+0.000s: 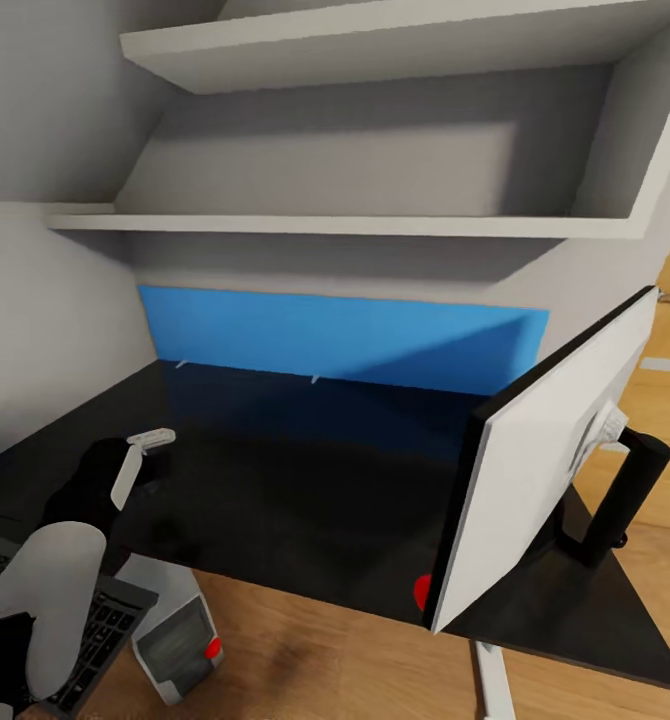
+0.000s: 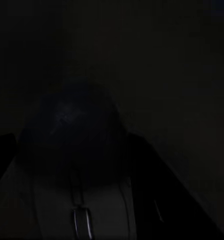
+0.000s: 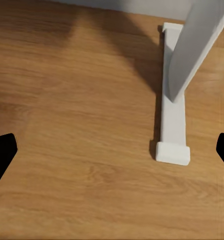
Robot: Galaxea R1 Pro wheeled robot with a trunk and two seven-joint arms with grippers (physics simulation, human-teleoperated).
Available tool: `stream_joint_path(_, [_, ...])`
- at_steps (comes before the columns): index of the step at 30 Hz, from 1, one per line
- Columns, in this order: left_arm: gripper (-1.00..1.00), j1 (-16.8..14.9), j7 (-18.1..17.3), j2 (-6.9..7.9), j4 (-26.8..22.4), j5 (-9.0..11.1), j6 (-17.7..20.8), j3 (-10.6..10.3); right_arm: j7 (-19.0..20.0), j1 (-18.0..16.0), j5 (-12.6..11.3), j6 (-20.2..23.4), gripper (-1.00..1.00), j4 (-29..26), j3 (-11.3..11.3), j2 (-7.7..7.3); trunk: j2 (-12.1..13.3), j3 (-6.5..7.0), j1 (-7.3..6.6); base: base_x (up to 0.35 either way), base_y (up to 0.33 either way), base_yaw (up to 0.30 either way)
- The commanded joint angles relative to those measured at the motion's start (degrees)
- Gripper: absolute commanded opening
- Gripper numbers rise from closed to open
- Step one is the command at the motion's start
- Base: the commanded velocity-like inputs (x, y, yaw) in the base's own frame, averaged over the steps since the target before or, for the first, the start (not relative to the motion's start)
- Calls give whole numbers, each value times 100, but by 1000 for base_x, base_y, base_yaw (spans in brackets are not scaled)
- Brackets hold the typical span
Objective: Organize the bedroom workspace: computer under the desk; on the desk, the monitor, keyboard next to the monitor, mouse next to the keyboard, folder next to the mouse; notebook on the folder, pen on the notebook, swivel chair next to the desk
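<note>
The long desk with a glossy black top (image 1: 305, 500) and a matte bright blue back panel stands against a grey wall beneath two plain white shelves (image 1: 375, 225). On its right end sits the wide flat monitor (image 1: 545, 450), turned so that its smooth white back faces the camera, with a thin black front edge, a black cylindrical stem and a flat black base resting on the desktop near the edge. Below the desk's near edge, on the wood-grain plank floor (image 1: 315, 650), stands the pale grey-white boxy computer tower (image 1: 175, 635), partly under the desktop. At the lower left corner lies the slim keyboard with dark grey keys (image 1: 100, 625), partly covered by the left arm's white shell. The left gripper (image 1: 140, 455) is over the left part of the desktop, its black fingers (image 1: 125, 480) pointing down; in the left wrist view, very dark, a smooth rounded mouse with a scroll wheel (image 2: 79, 200) lies between the finger shapes, but whether they clamp it cannot be told. In the right wrist view the right gripper (image 3: 112, 155) is spread wide, black fingertips (image 3: 1, 155) well apart over bare floor, near the desk's white slab leg and flat rectangular foot (image 3: 172, 120)
</note>
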Motion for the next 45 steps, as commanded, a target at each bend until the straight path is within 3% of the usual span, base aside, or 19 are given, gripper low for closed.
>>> stream_joint_path(1, [-100,-3,20,2,-6,28,21,3,-31,-6,-17,-19,100,11,39,2,-3,-11,0,0,0,236])
stream_joint_path(20, [-100,-3,17,108,-6,39,13,11,-31,-6,-17,-19,100,11,39,2,-3,-114,0,0,0,236])
stream_joint_path(24, [-100,-3,13,108,-8,45,15,216,-31,-6,-17,-21,100,11,38,2,-3,-136,0,0,0,236])
stream_joint_path(28, [-100,-3,12,104,-136,52,23,644,-31,-6,-17,-24,100,11,41,5,-3,-157,0,0,0,236])
stream_joint_path(30, [-100,-3,11,103,-270,53,48,723,-31,-6,-17,-26,100,11,40,8,-3,-167,0,0,0,230])
stream_joint_path(35, [-100,-3,3,103,-645,54,591,802,-29,-6,-17,-33,100,11,40,13,-3,-182,0,0,0,114])
stream_joint_path(45, [-100,-3,-2,97,-974,54,822,820,-26,-6,-17,-36,100,9,36,15,-3,-187,0,0,0,20])
